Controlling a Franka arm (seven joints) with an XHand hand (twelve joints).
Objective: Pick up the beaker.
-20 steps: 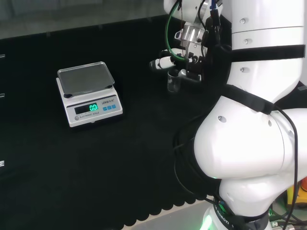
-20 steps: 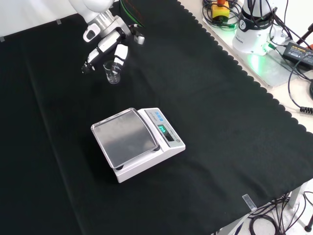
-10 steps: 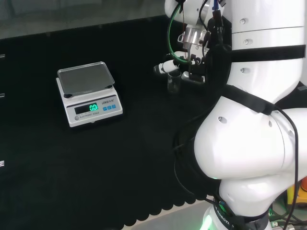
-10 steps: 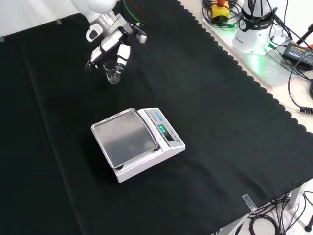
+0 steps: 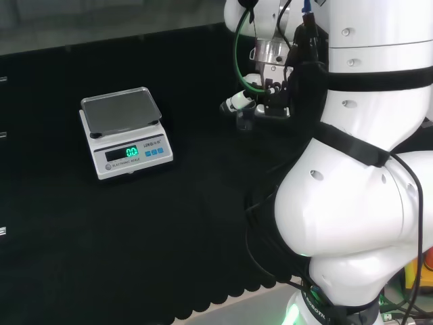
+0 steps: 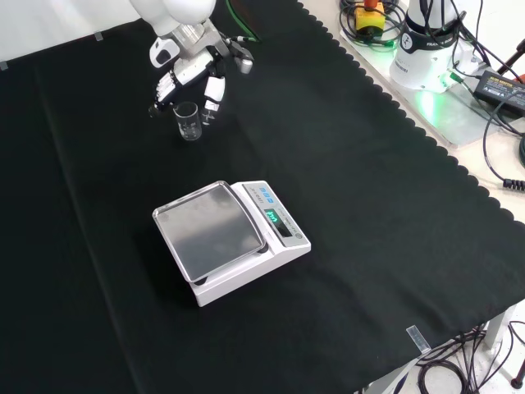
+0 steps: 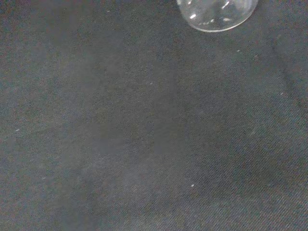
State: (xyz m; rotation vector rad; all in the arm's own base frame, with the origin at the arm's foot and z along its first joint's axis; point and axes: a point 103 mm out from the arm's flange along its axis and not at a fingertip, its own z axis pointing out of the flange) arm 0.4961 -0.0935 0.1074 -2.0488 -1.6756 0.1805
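Since the frame a second ago the hand [image 6: 190,74] has shifted a little toward the right of the front view and drawn closer round the beaker [image 6: 187,121], while the beaker sits on the same patch of cloth [image 6: 369,213]. I note that the scale [image 6: 231,240] has not moved either.

From the front view I see the beaker upright on the cloth, just below the hand, between a white finger [image 6: 213,90] on its right and the darker fingers on its left. The fingers hang downward on either side of the glass and look relaxed rather than curled; I cannot confirm any contact with the beaker wall, so I log the hand as open and not holding.

In the head view the hand [image 5: 254,101] sits against the arm's white links [image 5: 365,169], one white finger reaching out to the left, and the beaker [image 5: 245,118] shows faintly right under it.

The wrist view gives me the round glass base of the beaker [image 7: 216,12] at the frame edge, resting on the cloth.

The scale stands well apart from the hand, nearer the front camera, its steel pan bare and its green display lit.
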